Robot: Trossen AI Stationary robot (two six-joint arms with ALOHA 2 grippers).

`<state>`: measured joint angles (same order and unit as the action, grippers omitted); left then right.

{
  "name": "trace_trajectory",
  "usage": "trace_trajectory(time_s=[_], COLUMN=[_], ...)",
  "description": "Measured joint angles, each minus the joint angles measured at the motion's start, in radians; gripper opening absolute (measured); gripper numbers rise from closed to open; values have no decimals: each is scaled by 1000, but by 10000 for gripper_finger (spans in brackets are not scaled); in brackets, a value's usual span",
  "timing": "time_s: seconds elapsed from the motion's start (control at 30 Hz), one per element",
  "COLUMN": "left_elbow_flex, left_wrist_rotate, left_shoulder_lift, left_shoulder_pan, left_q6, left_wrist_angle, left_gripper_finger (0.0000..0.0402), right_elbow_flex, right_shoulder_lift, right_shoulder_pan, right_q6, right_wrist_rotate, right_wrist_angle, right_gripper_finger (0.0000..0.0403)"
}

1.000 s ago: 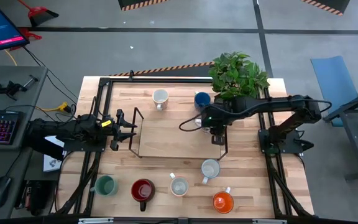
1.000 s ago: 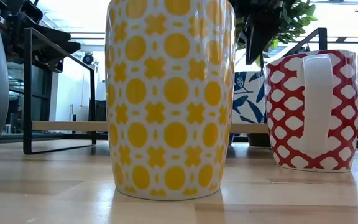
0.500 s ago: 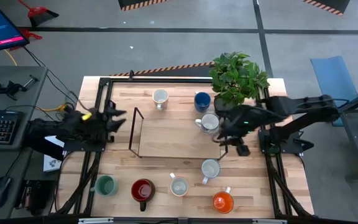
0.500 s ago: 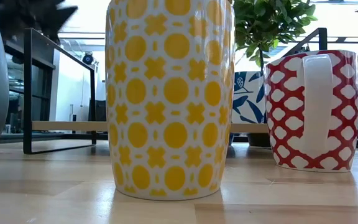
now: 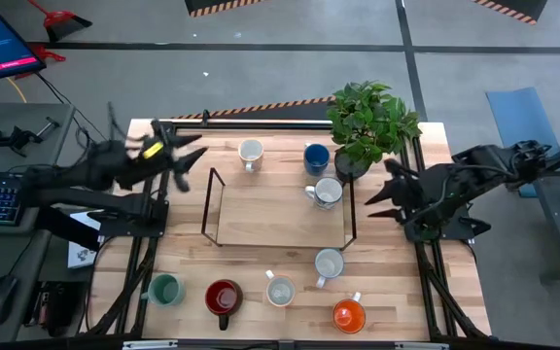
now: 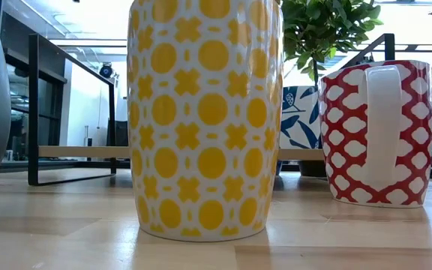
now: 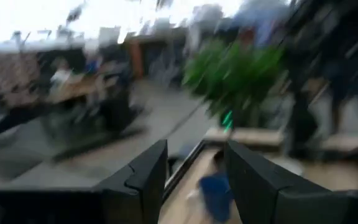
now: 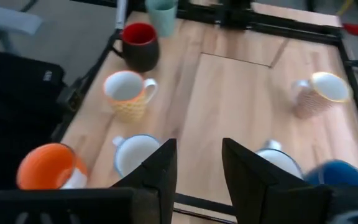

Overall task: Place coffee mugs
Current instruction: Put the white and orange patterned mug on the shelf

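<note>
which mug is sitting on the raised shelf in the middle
The white mug at the shelf's far right corner, just below the blue mug. All other mugs stand on the table itself.

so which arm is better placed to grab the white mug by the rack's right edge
Right, probably. The right gripper hangs open just beside that white mug, while the left gripper is raised at the table's far left, across the rack.

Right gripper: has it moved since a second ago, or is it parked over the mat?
Yes. In the high view the right gripper has pulled off the mat toward the table's right edge, away from the white mug it hovered by, fingers open and empty.
</note>
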<state>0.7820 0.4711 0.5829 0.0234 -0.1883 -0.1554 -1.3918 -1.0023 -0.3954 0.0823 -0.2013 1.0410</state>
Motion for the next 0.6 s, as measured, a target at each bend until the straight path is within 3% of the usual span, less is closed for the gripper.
trace_trajectory(time_s=[0.1, 0.27, 0.4, 0.5, 0.6], left_elbow_flex=[214, 514, 660, 720, 747], left_wrist_rotate=[-2, -117, -329, -505, -616], left_shoulder_lift=[180, 462, 639, 751, 840], left_shoulder_pan=[84, 261, 420, 532, 638], left_q6=[0, -18, -72, -118, -141], left_wrist_angle=[-248, -569, -682, -715, -746], left_gripper_finger=[150, 150, 150, 150, 150], right_elbow_flex=[0, 0, 0, 0, 0], right_shoulder_lift=[3, -6, -6, -6, -6], right_shoulder_pan=[0, 0, 0, 0, 0], right_q6=[22, 27, 26, 26, 42], right_wrist_rotate=[-36, -42, -34, -33, -33], right_wrist_angle=[26, 42, 53, 70, 82], right_gripper_finger=[106, 106, 106, 106, 106])
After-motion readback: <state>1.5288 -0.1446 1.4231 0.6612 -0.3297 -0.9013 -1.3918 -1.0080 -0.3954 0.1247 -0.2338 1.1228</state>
